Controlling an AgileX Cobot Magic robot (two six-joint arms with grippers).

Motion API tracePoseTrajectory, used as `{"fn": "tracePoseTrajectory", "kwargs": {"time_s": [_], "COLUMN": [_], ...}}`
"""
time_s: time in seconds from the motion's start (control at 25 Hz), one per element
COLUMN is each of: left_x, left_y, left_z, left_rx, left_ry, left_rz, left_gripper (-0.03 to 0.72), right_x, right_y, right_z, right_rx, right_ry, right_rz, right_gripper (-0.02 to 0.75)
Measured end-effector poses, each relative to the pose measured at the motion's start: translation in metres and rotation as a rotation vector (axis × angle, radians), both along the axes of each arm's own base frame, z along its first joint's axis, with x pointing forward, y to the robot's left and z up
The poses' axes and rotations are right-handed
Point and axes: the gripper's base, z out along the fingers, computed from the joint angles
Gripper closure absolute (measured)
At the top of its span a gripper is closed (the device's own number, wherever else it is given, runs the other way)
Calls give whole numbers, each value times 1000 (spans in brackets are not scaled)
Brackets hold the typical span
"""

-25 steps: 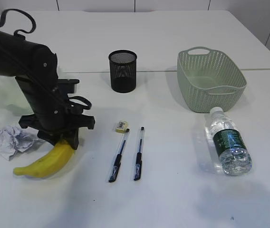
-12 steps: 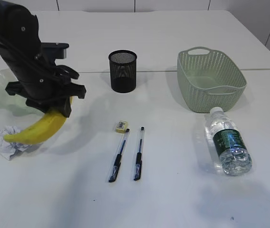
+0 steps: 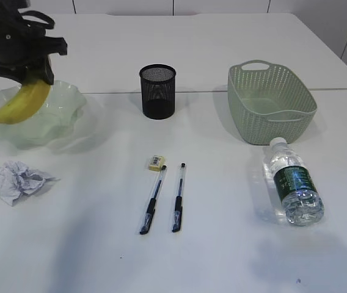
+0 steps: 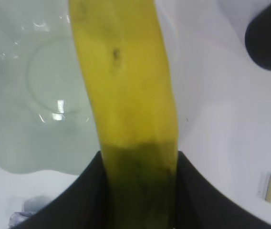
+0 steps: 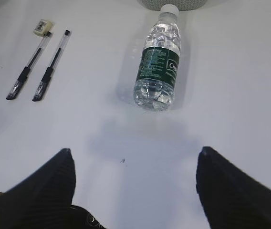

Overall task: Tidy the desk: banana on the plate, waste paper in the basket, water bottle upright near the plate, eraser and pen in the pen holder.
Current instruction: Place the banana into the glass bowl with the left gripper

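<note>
The left gripper clamps the banana by one end, hanging over the plate; the right gripper gapes wide, empty.

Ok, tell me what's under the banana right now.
The banana, held by the left gripper, hangs over the glass plate. The plate's visible part is bare; the strip behind the banana and gripper is hidden.
</note>
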Motion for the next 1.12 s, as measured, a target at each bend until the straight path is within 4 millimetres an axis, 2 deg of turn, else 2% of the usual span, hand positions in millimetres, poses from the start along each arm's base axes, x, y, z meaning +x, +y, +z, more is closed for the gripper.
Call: {"fn": "tracePoseTrajectory", "kwargs": {"time_s": [0.08,0.2,0.48,0.72,0.84,1.12], "left_x": [6,17,39,53,58,65], "left_y": [12,31,60,64,63,61], "left_z": [8,10,-19,-48,-56,-60], "left_rx": [-41,-117,-251,-302,-339,-422], "left_ry": [-28,-59,-63,-60,-65,-109], "left_rz": [43,113,246,295,317,365], "left_gripper": [450,450,450,450,450,450], "right_x": [0,0,0,0,0,0], "right_y": [0,0,0,1,2,2], "right_z": [0,0,0,0,0,0], "right_rx": [0,0,0,15,28,43], "right_ry": [0,0,0,0,3,8], "right_rz": [0,0,0,2,-6,-21], "right_gripper": [154,154,153,153,153,154]}}
